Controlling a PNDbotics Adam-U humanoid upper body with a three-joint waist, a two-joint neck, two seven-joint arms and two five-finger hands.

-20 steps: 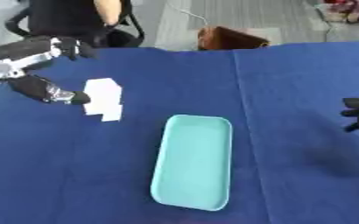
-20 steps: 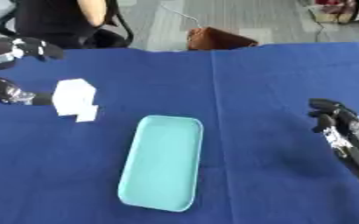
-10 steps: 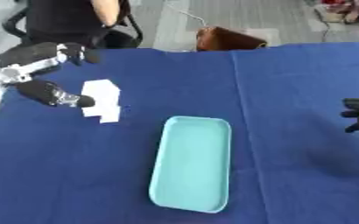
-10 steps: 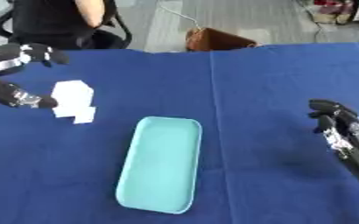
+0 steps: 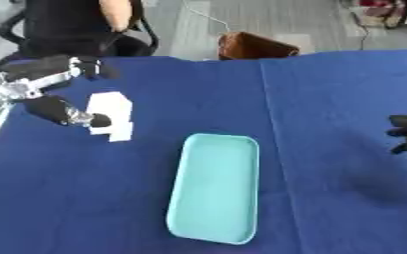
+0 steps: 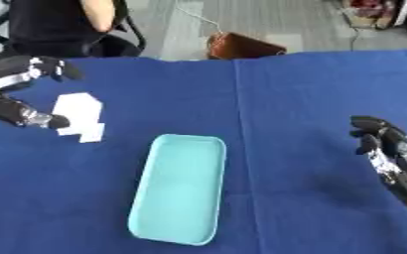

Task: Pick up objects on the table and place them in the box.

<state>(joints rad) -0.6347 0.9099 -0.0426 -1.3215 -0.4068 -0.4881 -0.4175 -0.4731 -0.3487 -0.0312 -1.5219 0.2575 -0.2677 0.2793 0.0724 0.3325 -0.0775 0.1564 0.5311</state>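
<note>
Table: a blue cloth covered it
Box: a turquoise tray lay between the hands, right of the left hand
Right hand: rested open at the right edge, fingers relaxed, holding nothing
Left hand: spread open; thumb tip hovered above the object, fingers arched above it
Object: white blocky piece sat just right of the left thumb, outside the tray

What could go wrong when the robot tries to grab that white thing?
The left hand comes down toward the white object with fingers spread, thumb tip above its edge; it might nudge it away instead of gripping it. The object also looks like two stacked pieces, so one could stay behind. The turquoise tray is narrow, so a drop could miss it.
</note>
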